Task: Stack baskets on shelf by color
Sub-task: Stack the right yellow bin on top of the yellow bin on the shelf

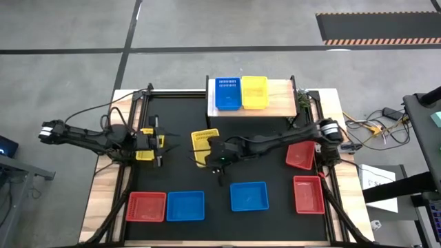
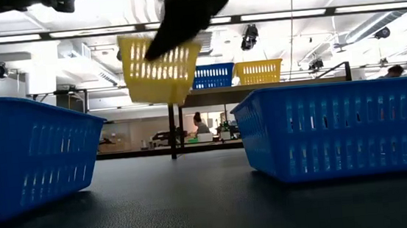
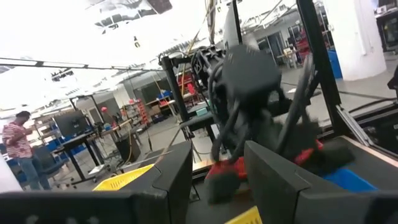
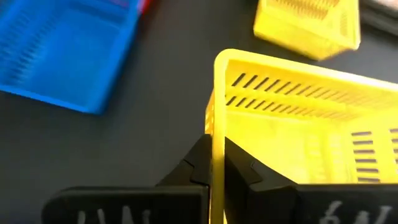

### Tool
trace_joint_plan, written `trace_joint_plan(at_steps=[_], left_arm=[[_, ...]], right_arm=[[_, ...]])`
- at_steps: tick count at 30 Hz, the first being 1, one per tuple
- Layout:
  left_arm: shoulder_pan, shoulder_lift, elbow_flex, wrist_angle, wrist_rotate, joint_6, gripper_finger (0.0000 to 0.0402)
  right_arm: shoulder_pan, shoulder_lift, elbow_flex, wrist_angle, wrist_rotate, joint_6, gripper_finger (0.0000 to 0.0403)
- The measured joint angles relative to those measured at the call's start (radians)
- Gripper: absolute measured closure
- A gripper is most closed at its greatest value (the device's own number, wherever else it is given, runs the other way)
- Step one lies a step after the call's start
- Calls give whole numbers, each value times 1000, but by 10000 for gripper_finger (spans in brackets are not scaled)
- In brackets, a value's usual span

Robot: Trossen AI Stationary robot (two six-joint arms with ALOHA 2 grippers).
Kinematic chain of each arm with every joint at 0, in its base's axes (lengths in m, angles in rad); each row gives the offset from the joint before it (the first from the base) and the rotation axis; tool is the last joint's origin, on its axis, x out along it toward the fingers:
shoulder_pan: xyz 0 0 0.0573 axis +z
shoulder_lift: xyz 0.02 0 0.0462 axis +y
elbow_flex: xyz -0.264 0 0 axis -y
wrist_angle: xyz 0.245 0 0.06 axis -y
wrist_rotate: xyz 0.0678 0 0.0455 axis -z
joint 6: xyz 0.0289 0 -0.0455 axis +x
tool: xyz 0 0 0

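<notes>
The yellow basket (image 1: 204, 146) in hand sits lifted and tilted near the middle of the black mat (image 1: 275, 172), a little short of the shelf (image 1: 279, 100) and to the left of its front edge. The right gripper (image 4: 217, 168) has its jaws clenched on one wall of this basket, one finger inside and one outside the rim, as the right wrist view shows plainly. In the low view the basket hangs clear of the mat with one corner dipped.

On the shelf a blue basket (image 1: 228, 94) and a yellow shelf basket (image 1: 254, 91) stand side by side, touching. The step in hand looks to be carrying the held basket onto that yellow one. To do it well, level the basket first, bring it square over the yellow shelf basket, and lower it straight so the walls nest and do not catch the blue neighbour.

The left gripper (image 1: 153, 143) waits farther left of the shelf, over the mat's left part, beside a second small yellow basket (image 1: 145, 155); its jaws stand apart, and I think nothing is gripped, though the left wrist view is cluttered. Red and blue baskets lie along the mat's far side from the shelf.
</notes>
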Motion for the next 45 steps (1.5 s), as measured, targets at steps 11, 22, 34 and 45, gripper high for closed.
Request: trace_joint_plan(at_steps=[11,22,34,45], left_arm=[[0,0,2,11,-2,-1,272],[0,4,1,43,-2,0,272],[0,20,2,58,-2,0,272],[0,20,2,67,-2,1,272]], right_arm=[[104,-185,0,-140,136,14,394],[113,-347,0,-282,237,20,394],[38,-455,0,-422,395,-2,394],[-192,-486,0,-513,242,-93,394]])
